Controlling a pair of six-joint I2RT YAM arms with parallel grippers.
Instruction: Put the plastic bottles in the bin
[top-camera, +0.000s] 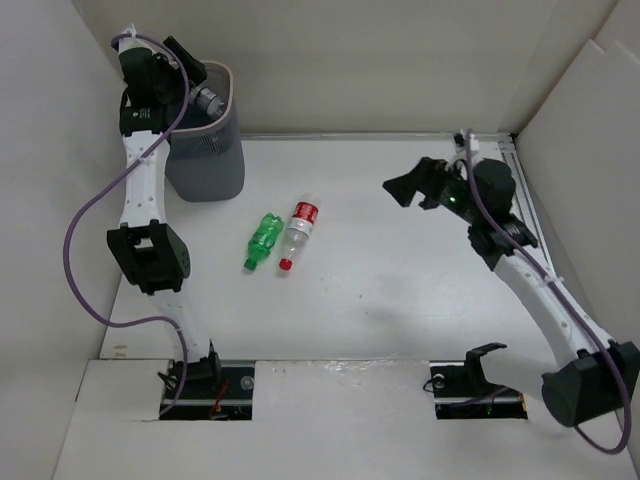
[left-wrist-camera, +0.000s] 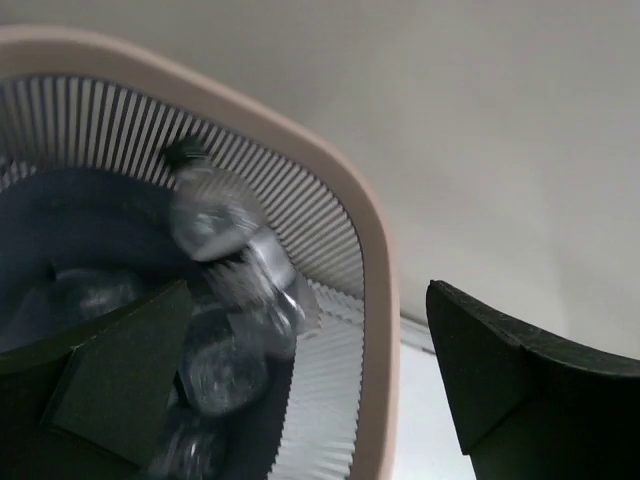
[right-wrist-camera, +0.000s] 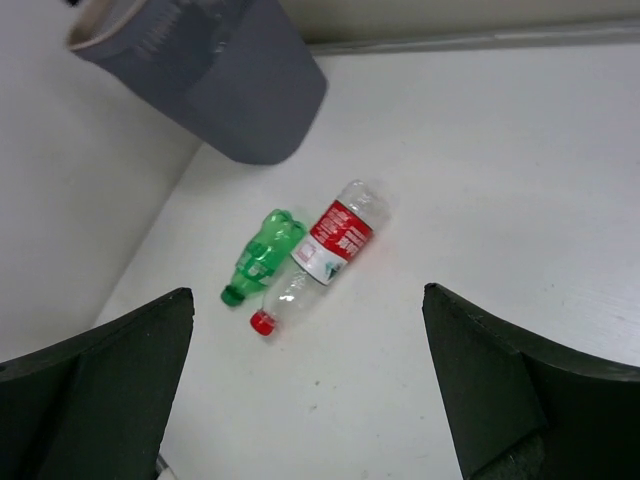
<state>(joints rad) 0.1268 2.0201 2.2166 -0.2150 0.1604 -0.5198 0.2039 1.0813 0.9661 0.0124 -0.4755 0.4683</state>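
Note:
The grey mesh bin (top-camera: 207, 160) with a pale rim stands at the far left. My left gripper (top-camera: 190, 72) is open above it. In the left wrist view the gripper (left-wrist-camera: 310, 390) hangs over the bin's rim (left-wrist-camera: 378, 260); a clear bottle with a dark cap (left-wrist-camera: 222, 225) shows blurred inside, free of the fingers, above other clear bottles (left-wrist-camera: 215, 370). A green bottle (top-camera: 264, 240) and a clear red-labelled bottle (top-camera: 299, 232) lie side by side on the table. My right gripper (top-camera: 415, 185) is open and empty above the table, to their right. The right wrist view shows both bottles (right-wrist-camera: 262, 254) (right-wrist-camera: 325, 250) and the bin (right-wrist-camera: 230, 80).
White walls close in the table on the left, back and right. The bin stands near the left wall and the back wall. A rail (top-camera: 520, 190) runs along the right edge of the table.

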